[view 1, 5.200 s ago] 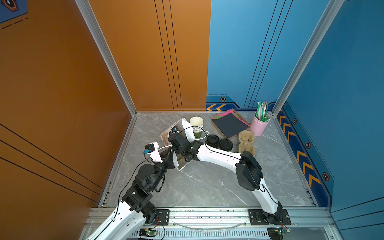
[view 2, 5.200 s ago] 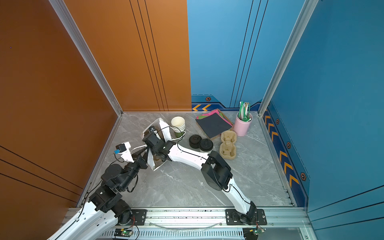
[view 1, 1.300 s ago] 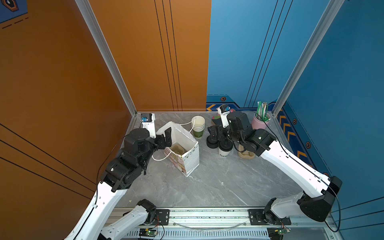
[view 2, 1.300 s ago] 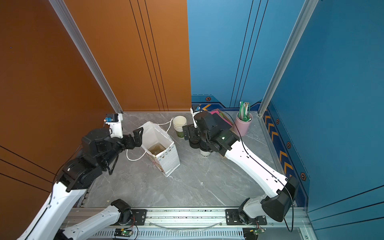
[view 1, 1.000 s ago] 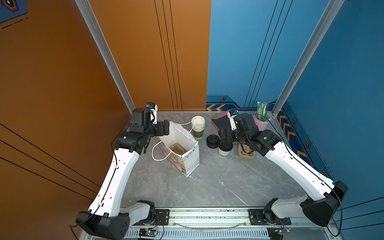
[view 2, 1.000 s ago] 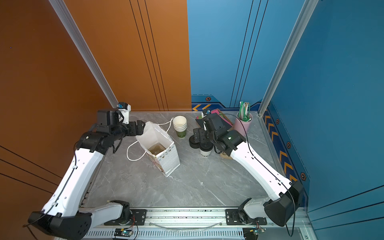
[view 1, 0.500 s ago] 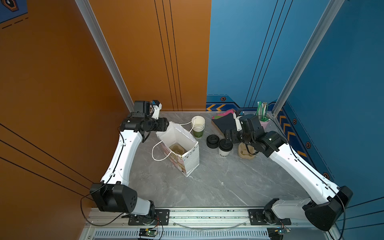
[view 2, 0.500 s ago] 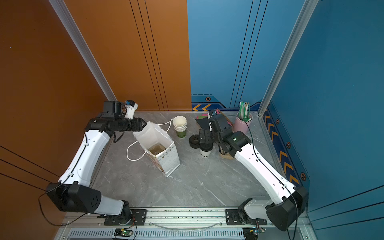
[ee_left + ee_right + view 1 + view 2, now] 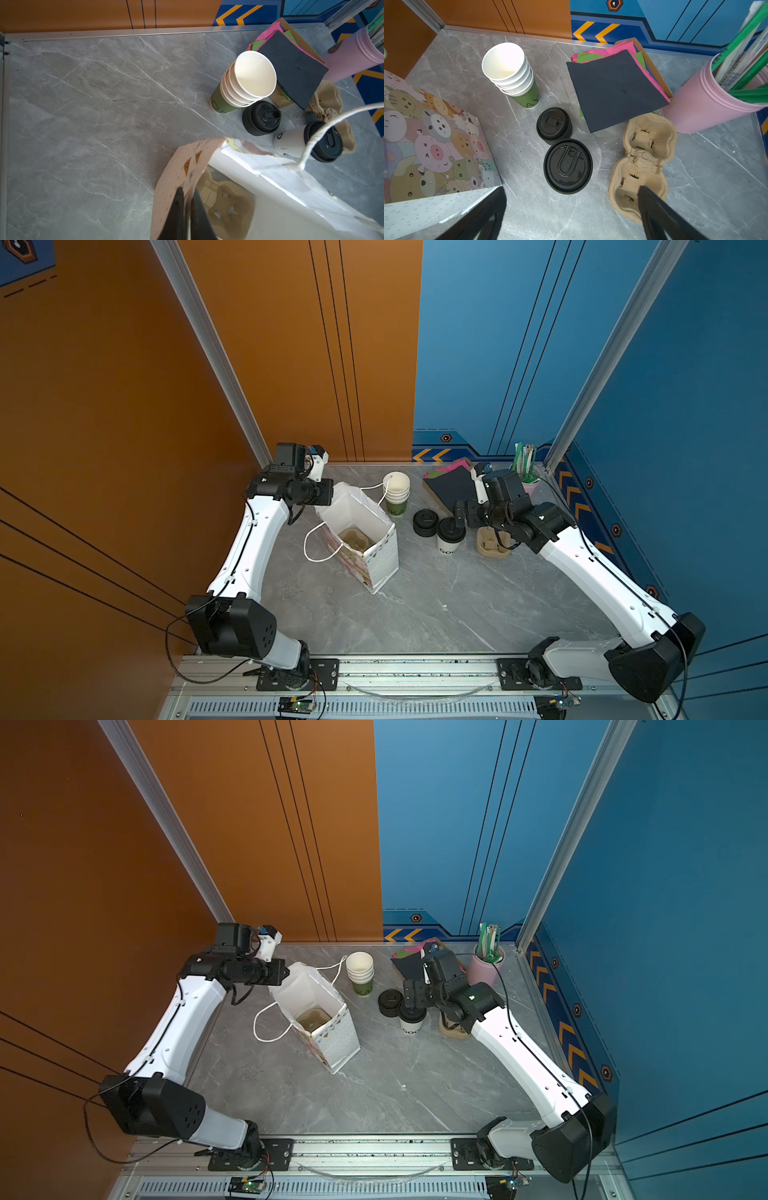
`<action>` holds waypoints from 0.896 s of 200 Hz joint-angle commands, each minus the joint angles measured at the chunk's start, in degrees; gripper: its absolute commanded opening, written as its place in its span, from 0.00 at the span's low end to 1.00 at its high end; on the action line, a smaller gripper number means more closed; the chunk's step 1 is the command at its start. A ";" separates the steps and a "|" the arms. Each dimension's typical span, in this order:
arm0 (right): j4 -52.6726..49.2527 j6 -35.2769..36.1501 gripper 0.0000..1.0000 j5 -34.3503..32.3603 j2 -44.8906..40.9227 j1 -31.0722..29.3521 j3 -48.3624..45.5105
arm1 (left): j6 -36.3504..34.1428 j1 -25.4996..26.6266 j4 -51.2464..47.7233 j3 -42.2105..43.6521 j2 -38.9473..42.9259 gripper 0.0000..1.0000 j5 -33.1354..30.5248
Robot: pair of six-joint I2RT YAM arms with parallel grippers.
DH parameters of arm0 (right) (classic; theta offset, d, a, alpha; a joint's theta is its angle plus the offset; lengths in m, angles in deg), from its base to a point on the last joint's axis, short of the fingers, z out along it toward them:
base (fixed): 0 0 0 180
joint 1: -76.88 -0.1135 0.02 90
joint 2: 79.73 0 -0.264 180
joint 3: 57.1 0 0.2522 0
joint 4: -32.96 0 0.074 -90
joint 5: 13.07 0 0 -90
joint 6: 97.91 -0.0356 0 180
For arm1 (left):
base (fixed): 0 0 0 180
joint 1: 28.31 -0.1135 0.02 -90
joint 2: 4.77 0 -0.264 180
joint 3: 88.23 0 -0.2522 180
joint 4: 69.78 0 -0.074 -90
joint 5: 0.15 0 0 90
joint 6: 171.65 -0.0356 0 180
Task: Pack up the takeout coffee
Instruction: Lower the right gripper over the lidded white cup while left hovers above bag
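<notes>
Our left gripper [image 9: 187,191] pinches the bag [image 9: 382,560] by its rim. Our right gripper [image 9: 572,188] hangs wide open over the coffee [image 9: 450,537], which stands upright toward the bench [image 9: 436,605] back edge, between bag and carrier [image 9: 492,545], just beside the lids [image 9: 424,522].

From the right wrist you see only the lid of the takeout coffee [image 9: 568,166]; from the left wrist the cord [image 9: 312,139] crosses that lid; the paper bag [image 9: 280,187] and pink holder [image 9: 349,60] there run off the edge; in both top views the right arm [image 9: 582,556] covers part of the pulp carrier [image 9: 488,547].
</notes>
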 commanded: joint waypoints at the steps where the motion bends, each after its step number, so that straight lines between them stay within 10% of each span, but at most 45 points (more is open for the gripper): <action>1: -2.68 0.49 1.00 0.69 -0.47 1.11 -0.82 | 1.71 0.88 -1.72 1.70 3.21 0.01 -0.03; 179: -12.15 5.12 1.00 2.68 19.63 1.30 9.75 | 11.49 2.65 -8.24 13.20 17.36 0.00 -5.01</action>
